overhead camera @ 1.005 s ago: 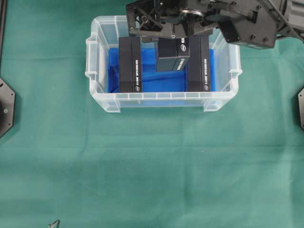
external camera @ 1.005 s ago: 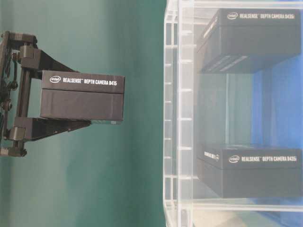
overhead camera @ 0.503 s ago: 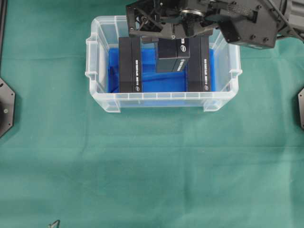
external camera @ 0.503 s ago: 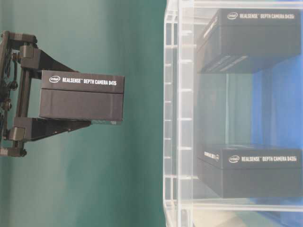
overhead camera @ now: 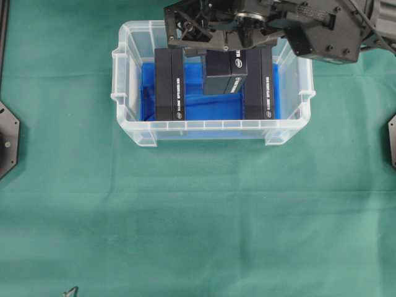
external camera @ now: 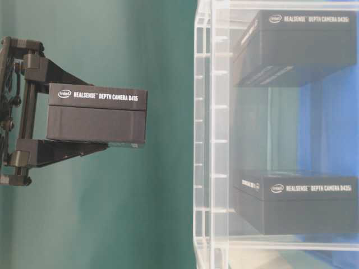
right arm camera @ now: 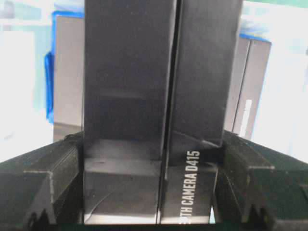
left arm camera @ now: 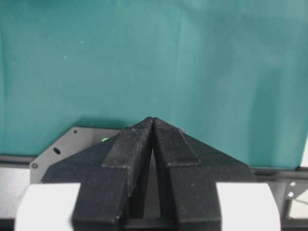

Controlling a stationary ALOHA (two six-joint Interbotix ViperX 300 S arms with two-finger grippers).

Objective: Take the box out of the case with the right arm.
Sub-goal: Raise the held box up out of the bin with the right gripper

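The case (overhead camera: 127, 68) is a clear plastic tub with a blue sheet on its bottom, standing at the far middle of the green cloth. My right gripper (right arm camera: 151, 139) is shut on a black box (overhead camera: 224, 72) marked as a depth camera, its fingers (right arm camera: 53, 178) pressed on both long sides. The table-level view shows the box (external camera: 95, 115) held clear of the case wall (external camera: 205, 140), above the rim. My left gripper (left arm camera: 153, 120) is shut and holds nothing, over bare cloth.
Two more black boxes stay in the case, one on the left (overhead camera: 169, 83) and one on the right (overhead camera: 260, 80). Green cloth (overhead camera: 198, 216) covers the table in front of the case. Black mounting plates sit at the left edge (overhead camera: 6, 139) and right edge (overhead camera: 391, 142).
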